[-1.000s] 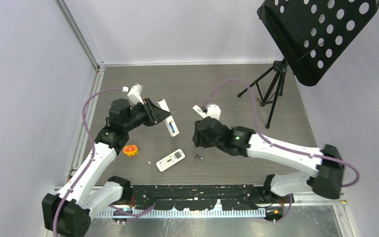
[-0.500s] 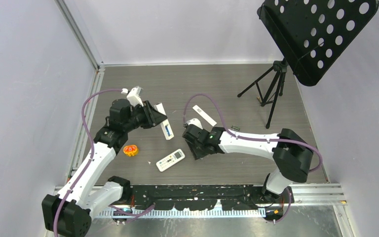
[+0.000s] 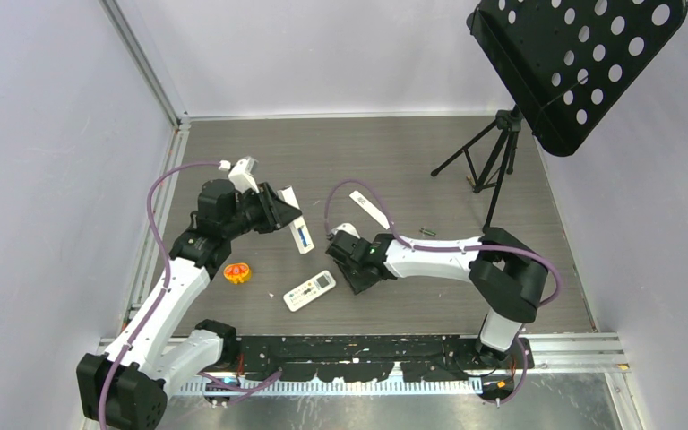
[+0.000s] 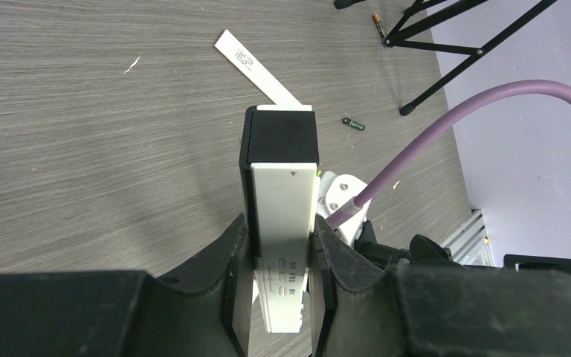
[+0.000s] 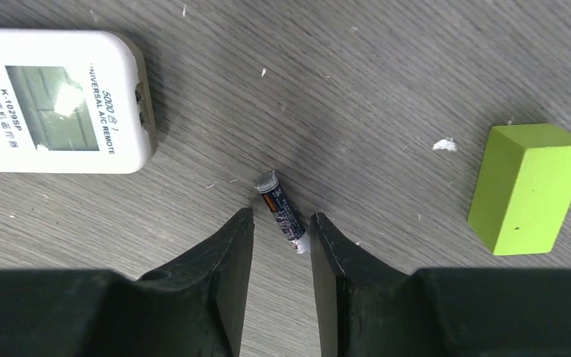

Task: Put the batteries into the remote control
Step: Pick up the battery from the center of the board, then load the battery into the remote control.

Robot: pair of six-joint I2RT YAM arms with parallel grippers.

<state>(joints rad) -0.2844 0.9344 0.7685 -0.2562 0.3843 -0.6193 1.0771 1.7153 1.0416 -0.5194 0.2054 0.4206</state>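
- The left gripper (image 4: 279, 232) is up above the table (image 4: 82, 149), jaws clamped on the long sides of the slim white remote (image 4: 282, 197). Its black end faces the wrist camera.
- The right gripper (image 5: 281, 223) is down at the table, jaws parted by a narrow gap.
- They straddle the near end of a dark blue battery (image 5: 279, 202) lying flat on the wood. Whether either finger touches it, I can't tell.
- Near that battery, on the left of the right wrist view, a second remote (image 5: 59, 100) lies face up, screen showing.
- A green block (image 5: 529, 186) sits well apart on the other side.
- Past the held remote, a white strip (image 4: 256, 67) lies flat with a small dark battery (image 4: 355, 124) near it.
- Another battery (image 4: 378, 21) lies by the tripod legs (image 4: 439, 48).
- An orange object (image 3: 236, 272) sits beside the left arm.
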